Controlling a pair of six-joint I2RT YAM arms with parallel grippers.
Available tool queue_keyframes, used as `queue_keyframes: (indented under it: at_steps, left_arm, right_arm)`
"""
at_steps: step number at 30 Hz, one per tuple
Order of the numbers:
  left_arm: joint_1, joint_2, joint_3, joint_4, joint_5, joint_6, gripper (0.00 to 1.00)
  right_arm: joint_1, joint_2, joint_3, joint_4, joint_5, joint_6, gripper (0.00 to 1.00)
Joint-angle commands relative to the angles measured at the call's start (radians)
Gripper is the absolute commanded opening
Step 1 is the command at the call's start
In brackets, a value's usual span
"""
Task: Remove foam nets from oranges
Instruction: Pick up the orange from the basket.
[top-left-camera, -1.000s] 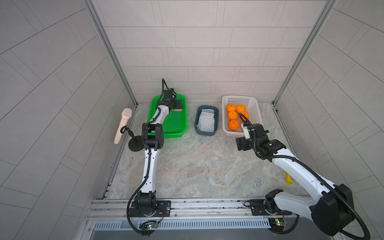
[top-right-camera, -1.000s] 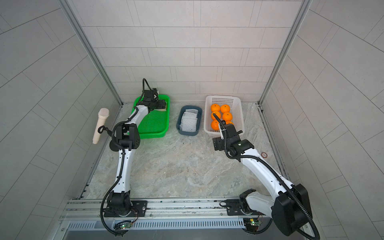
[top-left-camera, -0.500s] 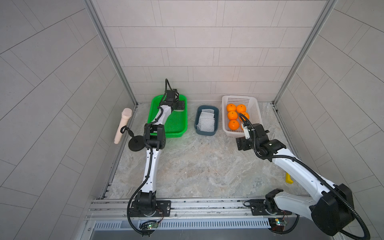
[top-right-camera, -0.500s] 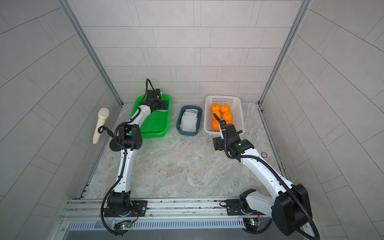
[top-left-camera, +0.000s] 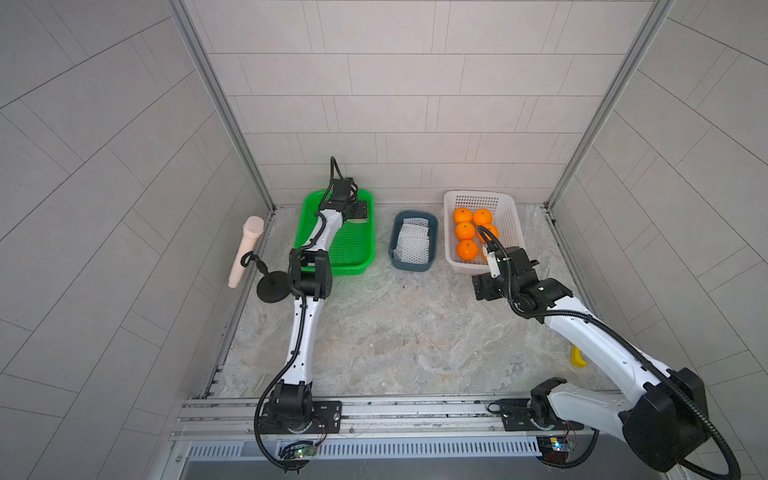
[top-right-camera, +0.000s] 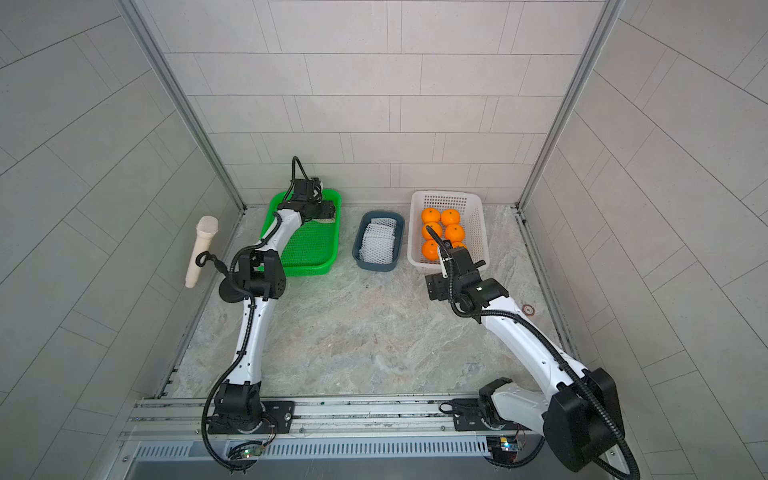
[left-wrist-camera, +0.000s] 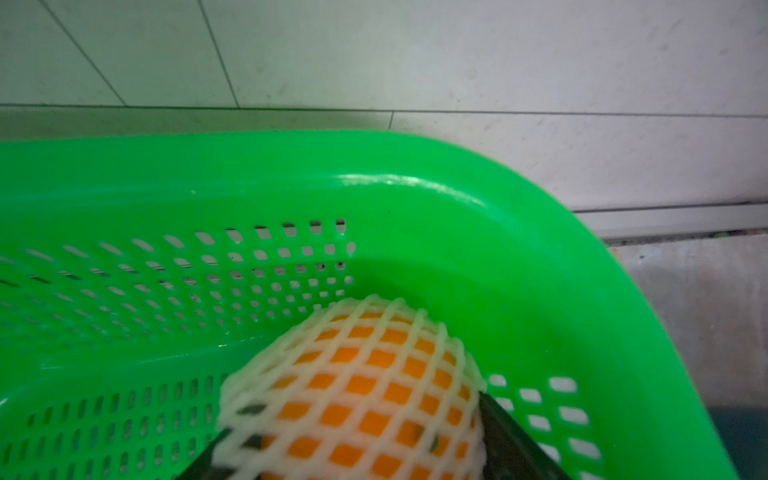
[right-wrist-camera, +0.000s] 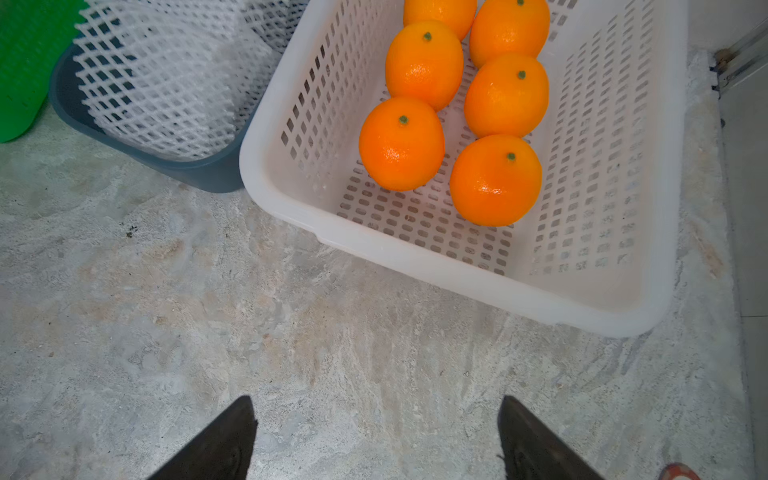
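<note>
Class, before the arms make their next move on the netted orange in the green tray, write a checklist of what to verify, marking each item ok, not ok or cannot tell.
1. The left claw straddles the netted orange: ok.
2. Its grip is firm: cannot tell.
3. The right claw is open and empty: ok.
4. The right claw is near the tray: not ok; it hangs by the basket.
5. The basket has room beside its six oranges: ok.
</note>
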Motion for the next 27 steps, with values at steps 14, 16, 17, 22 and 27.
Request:
queue_keyframes:
  at_steps: [14, 16, 17, 22, 27]
  left_arm:
    - [0.016, -0.196, -0.219, 0.058, -0.021, -0.023, 0.67]
    - [0.018, -0.228, -0.249, 0.069, -0.026, -0.023, 0.67]
    - [0.020, -0.240, -0.261, 0.070, -0.027, -0.025, 0.67]
    - [0.024, -0.287, -0.323, 0.066, -0.013, -0.029, 0.68]
    - [0.030, -0.298, -0.358, 0.014, 0.017, -0.028, 0.69]
  right_arm:
    - [0.006, -0.032, 0.010, -0.003, 0.021, -0.005, 0.92]
    - [0.006, -0.036, 0.008, -0.002, 0.021, -0.005, 0.92]
    - [0.006, -0.038, 0.006, -0.001, 0.020, -0.005, 0.92]
    - [0.006, -0.045, 0.002, 0.000, 0.015, -0.002, 0.92]
    - [0.007, -0.049, -0.001, 0.003, 0.013, -0.001, 0.92]
